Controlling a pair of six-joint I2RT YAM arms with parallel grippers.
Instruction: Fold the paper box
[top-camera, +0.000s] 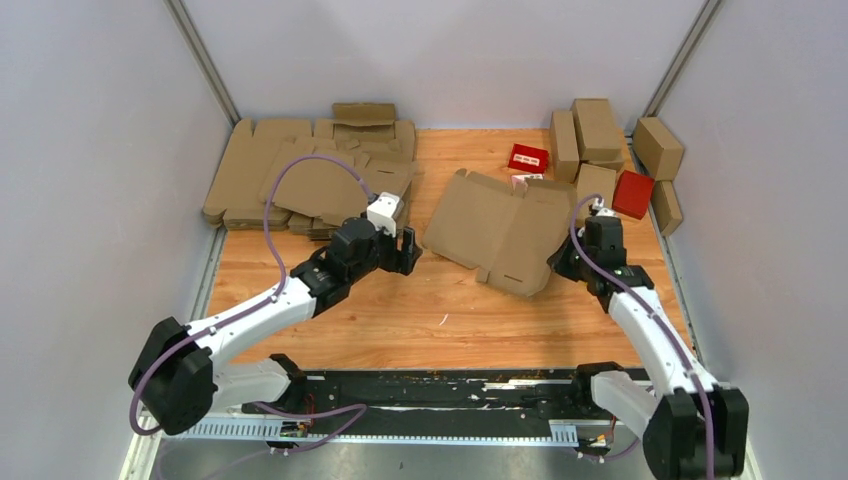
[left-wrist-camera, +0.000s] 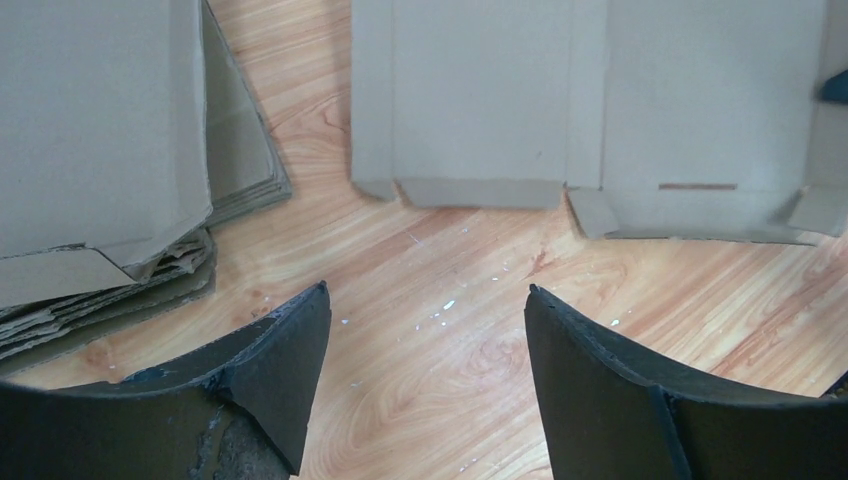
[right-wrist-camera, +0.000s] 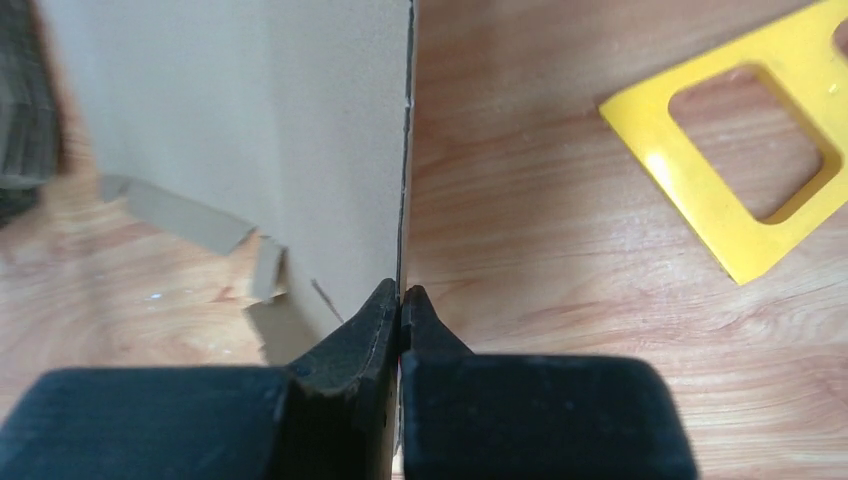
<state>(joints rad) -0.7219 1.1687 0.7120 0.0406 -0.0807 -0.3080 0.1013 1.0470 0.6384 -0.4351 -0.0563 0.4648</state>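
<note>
Right jaws clamped tight on the paper box's (top-camera: 497, 235) right edge, that side tipped up off the desk (top-camera: 400, 320). Left jaws wide apart and empty, just left of the sheet. Its long axis runs arm to arm.

Many paper boxes (top-camera: 495, 235) (brown); two red boxes (top-camera: 633, 193).

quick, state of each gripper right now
left gripper: open, holding nothing
right gripper: closed on the edge of the paper box
</note>
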